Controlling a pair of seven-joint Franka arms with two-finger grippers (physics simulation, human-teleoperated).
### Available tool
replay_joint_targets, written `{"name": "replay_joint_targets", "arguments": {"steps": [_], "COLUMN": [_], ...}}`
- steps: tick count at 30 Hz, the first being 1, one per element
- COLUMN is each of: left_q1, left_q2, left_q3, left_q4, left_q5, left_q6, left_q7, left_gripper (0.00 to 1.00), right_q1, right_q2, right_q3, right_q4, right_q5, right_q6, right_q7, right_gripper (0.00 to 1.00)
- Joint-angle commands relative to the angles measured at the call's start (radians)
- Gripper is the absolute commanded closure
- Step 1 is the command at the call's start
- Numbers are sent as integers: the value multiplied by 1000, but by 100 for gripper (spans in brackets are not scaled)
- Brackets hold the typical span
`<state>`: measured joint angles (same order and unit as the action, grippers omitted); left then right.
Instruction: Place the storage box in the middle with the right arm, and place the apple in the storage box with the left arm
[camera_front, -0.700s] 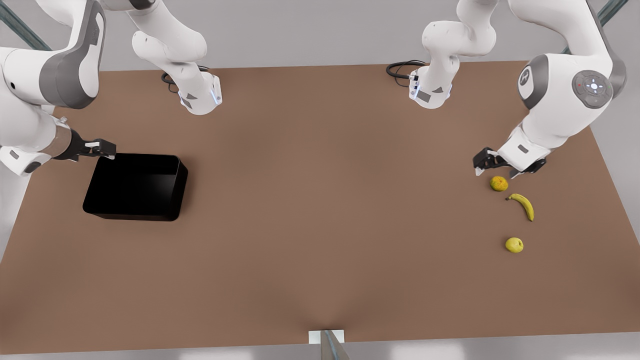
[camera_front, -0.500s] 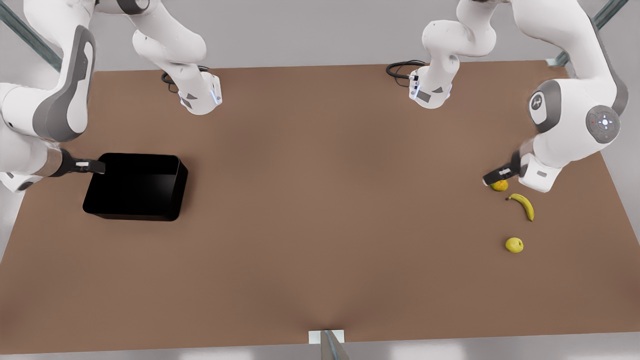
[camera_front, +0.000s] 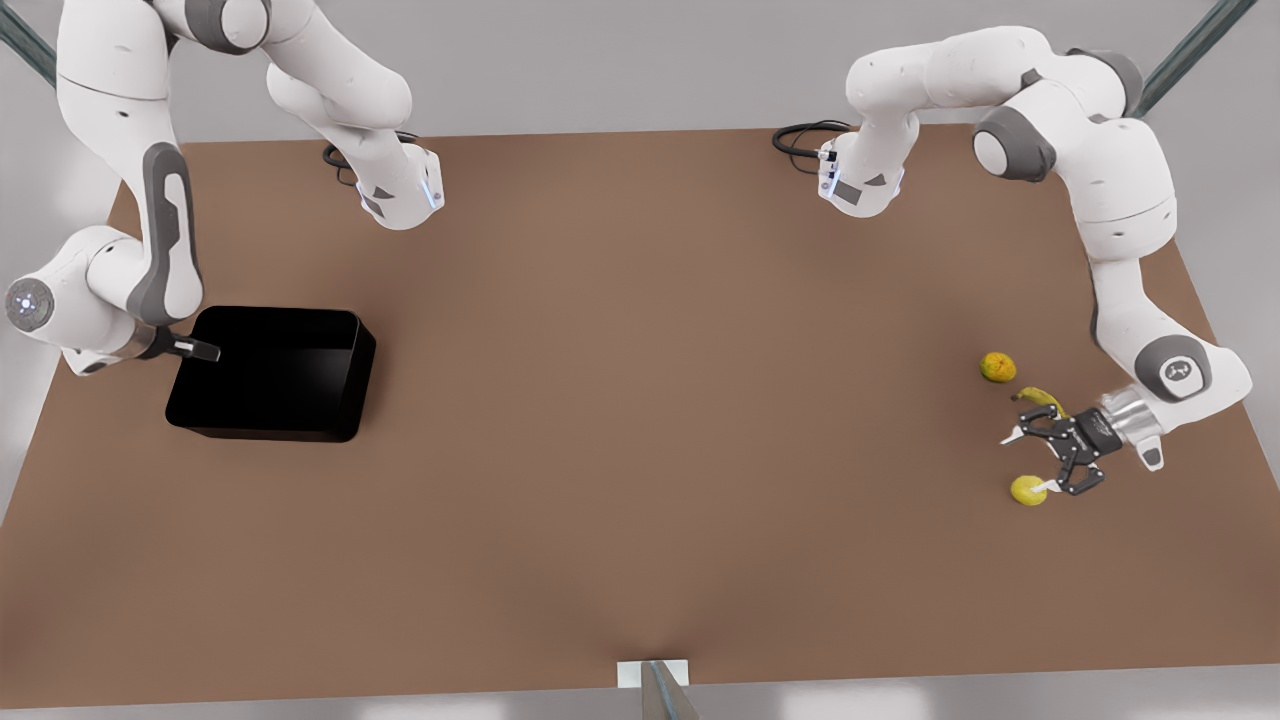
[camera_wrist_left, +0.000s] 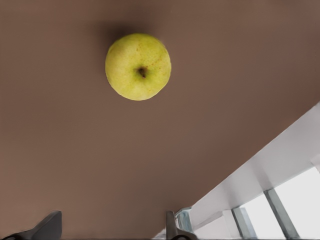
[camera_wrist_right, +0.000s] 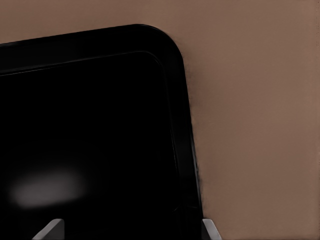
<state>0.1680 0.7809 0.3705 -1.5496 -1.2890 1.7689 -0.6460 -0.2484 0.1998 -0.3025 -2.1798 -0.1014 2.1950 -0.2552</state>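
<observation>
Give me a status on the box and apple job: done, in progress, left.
Done: nothing; the storage box sits at the front view's left, not mid-table, and the apple lies on the table. In progress: the right gripper is at the box's rim, fingers astride its wall; the left gripper is open beside the apple. Left: grasp both, centre the box, drop the apple in.

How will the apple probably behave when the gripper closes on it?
The apple is round and smooth, so it may roll away or slip if a finger of the open left gripper touches it off-centre. It looks firm, so it should keep its shape. The right gripper is at the storage box.
</observation>
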Motion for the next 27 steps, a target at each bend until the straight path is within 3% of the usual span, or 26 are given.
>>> {"name": "replay_joint_targets", "arguments": {"steps": [1, 7, 10, 15, 16, 17, 18, 22, 27], "left_q1": [4, 30, 117, 166, 166, 166, 174, 200, 202], "left_q2": [4, 95, 192, 202, 202, 219, 233, 287, 317], "left_q3": [-1, -22, -73, -137, -159, -165, -163, -162, -163], "left_q4": [3, 60, 275, 307, 296, 289, 302, 416, 427], "left_q5": [-154, -176, -20, 123, 163, 166, 171, 281, 312], "left_q6": [0, -11, -171, -307, -298, -272, -263, -253, -177], "left_q7": [-6, -15, -26, -46, -46, -49, -50, -63, -86], "left_gripper": [0, 0, 0, 0, 0, 0, 0, 0, 0], "right_q1": [1, -5, -5, -6, -5, -5, -5, -3, -2], "right_q2": [4, 87, 125, 153, 159, 162, 168, 175, 191], "right_q3": [-6, -47, -49, -49, -49, -49, -49, -49, -49], "right_q4": [0, 0, 5, 6, 6, 8, 8, 9, 18], "right_q5": [0, 39, 39, 39, 39, 37, 37, 29, 25], "right_q6": [6, 112, 114, 112, 111, 109, 109, 109, 108], "right_q7": [-4, -150, -148, -174, -194, -202, -208, -220, -239], "right_gripper": [0, 0, 0, 0, 4, 23, 34, 49, 71]}}
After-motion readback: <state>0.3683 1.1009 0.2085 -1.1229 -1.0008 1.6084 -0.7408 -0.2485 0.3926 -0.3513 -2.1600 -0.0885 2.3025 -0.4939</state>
